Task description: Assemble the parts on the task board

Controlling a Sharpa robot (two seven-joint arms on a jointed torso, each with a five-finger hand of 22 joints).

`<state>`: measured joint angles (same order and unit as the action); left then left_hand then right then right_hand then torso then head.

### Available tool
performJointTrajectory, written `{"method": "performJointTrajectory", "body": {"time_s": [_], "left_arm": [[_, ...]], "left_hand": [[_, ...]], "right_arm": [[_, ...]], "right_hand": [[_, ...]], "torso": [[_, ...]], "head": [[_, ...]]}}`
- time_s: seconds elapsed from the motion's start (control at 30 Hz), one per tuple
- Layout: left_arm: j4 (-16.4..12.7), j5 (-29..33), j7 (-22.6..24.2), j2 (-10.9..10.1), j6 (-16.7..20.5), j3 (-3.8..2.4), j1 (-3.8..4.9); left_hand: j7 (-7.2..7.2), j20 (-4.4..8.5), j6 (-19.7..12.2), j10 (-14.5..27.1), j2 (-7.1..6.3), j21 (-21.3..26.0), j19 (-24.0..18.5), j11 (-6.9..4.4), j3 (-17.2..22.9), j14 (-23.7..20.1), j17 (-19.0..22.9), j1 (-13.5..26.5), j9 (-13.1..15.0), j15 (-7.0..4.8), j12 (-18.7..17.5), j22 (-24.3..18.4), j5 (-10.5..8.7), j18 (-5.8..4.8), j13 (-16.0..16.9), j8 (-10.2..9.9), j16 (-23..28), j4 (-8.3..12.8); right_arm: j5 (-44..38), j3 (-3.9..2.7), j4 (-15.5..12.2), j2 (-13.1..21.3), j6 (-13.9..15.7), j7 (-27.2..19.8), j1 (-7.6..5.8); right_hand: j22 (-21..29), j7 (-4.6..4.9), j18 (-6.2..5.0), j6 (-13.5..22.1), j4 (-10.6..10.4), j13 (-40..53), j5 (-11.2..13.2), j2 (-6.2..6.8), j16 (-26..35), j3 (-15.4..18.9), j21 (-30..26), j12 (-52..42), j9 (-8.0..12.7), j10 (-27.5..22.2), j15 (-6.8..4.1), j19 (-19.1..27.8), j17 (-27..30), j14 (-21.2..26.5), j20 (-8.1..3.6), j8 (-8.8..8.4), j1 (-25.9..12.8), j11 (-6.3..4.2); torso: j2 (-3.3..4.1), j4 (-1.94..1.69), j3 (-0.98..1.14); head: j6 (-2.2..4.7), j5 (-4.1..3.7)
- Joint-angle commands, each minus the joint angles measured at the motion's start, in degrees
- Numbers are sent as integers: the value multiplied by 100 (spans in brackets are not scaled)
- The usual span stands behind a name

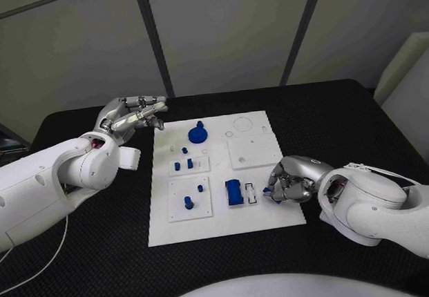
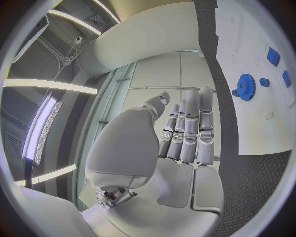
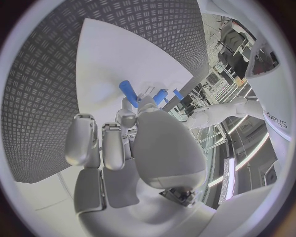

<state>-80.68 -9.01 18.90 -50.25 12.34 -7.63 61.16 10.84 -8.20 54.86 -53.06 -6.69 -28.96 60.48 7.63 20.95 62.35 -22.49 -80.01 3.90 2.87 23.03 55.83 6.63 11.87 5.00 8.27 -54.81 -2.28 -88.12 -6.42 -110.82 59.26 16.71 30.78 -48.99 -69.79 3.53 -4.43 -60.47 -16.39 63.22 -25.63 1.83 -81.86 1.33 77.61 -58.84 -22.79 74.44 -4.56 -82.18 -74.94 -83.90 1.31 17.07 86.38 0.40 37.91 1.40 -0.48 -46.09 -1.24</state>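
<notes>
The right hand (image 1: 290, 181) is curled above the board's (image 1: 260, 221) near-right edge, beside a blue block (image 1: 234, 191) (whether it pinches a part, I cannot tell). The left hand (image 1: 130, 116) hovers open. Best to seat the part slowly, squarely.

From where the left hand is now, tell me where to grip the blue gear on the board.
Grip the blue gear by its raised centre hub, coming straight down from above. It lies flat on the task board, so its toothed rim offers little to grasp. The left hand, empty with fingers extended, is nearest.
</notes>
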Motion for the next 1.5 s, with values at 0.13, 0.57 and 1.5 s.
{"method": "performJointTrajectory", "body": {"time_s": [0.13, 0.57, 1.5], "left_arm": [[-28, 12, 16, -10, -46, -3, 9], [-38, 12, 11, -1, -70, -3, 9], [-38, 12, -14, 6, -105, -3, 9]], "left_hand": [[27, -30, -19, 29, 48, 29, 28, -11, -20, -27, 5, 14, -1, 5, 17, -5, 28, -140, -6, -10, 23, 12], [27, -30, -19, 29, 48, 29, 28, -11, -20, -27, 5, 14, -1, 5, 17, -5, 28, -140, -6, -10, 23, 12], [24, -30, -9, 36, 51, 37, 33, -12, -30, -29, 9, 11, 1, 5, 23, -13, 26, -140, -7, -2, 23, 14]], "right_arm": [[366, -1, 14, -113, 591, 82, -7], [722, -2, 316, -522, 445, 255, -8], [706, -2, 532, -776, 406, 321, -9]], "right_hand": [[-77, -50, 62, -91, 409, 87, 5, 89, -55, -573, 54, -92, -90, 241, -46, -66, -535, -415, -11, 2, -56, -171], [-106, -50, 65, -103, 314, 134, 13, 235, -83, -780, 75, -120, -117, 263, -47, -67, -575, -421, -15, -6, -242, -171], [-363, -92, 108, -260, -11, 464, -585, 286, -212, -480, 236, -465, -223, 485, -61, -149, -746, -457, -12, 56, -1363, -198]], "torso": [[-2, 18, 6], [3, 5, 2], [-3, 14, 5]], "head": [[0, 8], [-1, 20], [8, 47]]}}
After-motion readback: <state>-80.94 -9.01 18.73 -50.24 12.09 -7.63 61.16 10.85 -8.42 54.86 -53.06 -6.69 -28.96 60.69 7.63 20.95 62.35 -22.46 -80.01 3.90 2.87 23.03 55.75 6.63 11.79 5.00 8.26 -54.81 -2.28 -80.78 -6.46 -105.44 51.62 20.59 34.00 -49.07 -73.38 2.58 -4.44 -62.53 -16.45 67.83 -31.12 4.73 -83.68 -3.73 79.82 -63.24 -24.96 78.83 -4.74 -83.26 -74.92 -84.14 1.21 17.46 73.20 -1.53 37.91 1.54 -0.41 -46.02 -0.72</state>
